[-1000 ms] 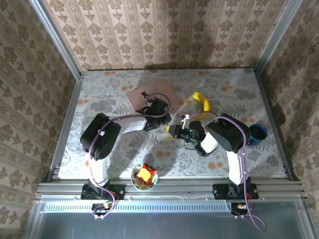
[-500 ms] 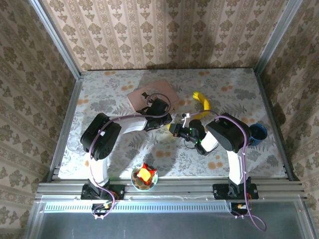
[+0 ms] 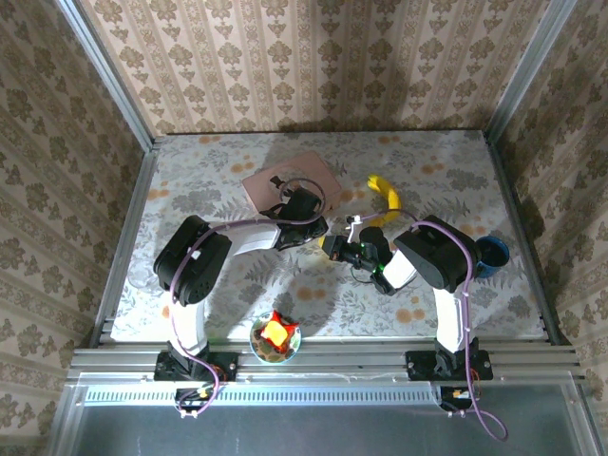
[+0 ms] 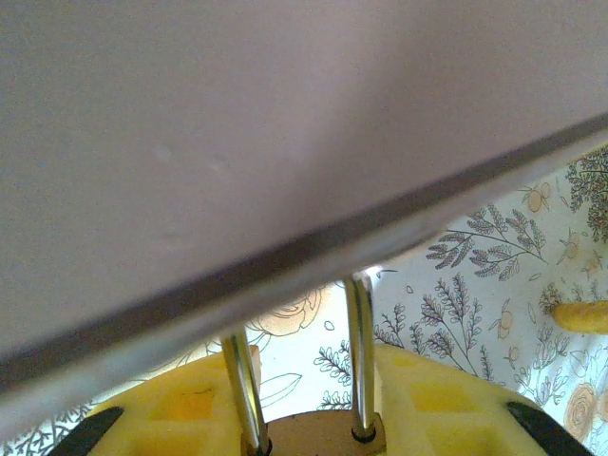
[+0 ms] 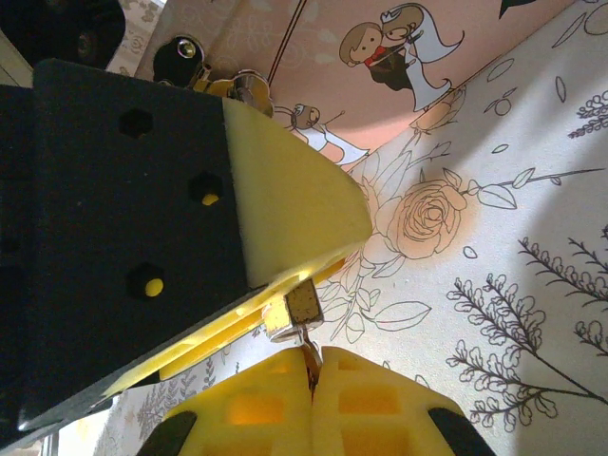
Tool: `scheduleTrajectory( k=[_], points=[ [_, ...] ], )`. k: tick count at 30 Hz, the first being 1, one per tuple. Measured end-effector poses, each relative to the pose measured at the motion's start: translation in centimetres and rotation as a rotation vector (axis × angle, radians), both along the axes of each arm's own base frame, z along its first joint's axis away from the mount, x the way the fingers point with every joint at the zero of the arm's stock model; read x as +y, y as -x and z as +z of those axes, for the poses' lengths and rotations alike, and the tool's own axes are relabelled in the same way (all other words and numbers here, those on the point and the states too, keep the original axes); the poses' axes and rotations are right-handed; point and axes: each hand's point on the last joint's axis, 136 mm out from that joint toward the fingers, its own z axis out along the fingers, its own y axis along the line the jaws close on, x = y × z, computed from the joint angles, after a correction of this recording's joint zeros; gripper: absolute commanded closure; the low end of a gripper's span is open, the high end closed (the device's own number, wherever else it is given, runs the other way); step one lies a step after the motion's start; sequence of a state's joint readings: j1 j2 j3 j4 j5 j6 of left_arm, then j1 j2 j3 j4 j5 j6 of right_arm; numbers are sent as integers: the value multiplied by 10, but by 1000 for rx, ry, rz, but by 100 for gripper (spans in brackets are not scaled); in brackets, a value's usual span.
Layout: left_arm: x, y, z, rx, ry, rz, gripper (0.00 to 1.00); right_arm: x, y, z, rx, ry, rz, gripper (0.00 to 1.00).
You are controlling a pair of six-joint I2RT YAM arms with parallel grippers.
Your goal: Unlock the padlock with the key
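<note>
The small brass padlock [image 4: 319, 439] sits clamped between my left gripper's [image 4: 306, 404] yellow pads [image 4: 446, 399]. Its silvery shackle [image 4: 360, 351] points up at the pink box's edge [image 4: 285, 142]. In the right wrist view the padlock's bottom end [image 5: 302, 309] sticks out from the left gripper's pads [image 5: 285, 204]. My right gripper [image 5: 313, 372] is shut on the slim key [image 5: 310, 356], whose tip meets the padlock's underside. In the top view the left gripper [image 3: 316, 236] and right gripper [image 3: 336, 250] meet mid-table.
A pink box [image 3: 288, 180] with a cartoon couple lies just behind the grippers. A yellow banana [image 3: 385, 198] is at the right, a blue cup [image 3: 492, 253] at the far right, and a bowl [image 3: 275, 339] holding red and yellow pieces near the front edge.
My right gripper has shifted very slightly with the key against the padlock. The left arm has stayed still.
</note>
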State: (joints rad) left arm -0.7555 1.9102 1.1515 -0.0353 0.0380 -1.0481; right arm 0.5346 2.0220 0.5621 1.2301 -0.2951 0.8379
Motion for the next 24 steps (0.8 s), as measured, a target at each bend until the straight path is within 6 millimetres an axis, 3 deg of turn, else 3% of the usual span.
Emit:
scheduleTrajectory(
  k=[14, 24],
  points=[
    [-1, -6, 1, -13, 13, 13, 100, 0, -8, 1, 2, 5, -23, 99],
    [1, -7, 0, -13, 15, 18, 100, -1, -12, -1, 25, 36, -13, 70]
  ],
)
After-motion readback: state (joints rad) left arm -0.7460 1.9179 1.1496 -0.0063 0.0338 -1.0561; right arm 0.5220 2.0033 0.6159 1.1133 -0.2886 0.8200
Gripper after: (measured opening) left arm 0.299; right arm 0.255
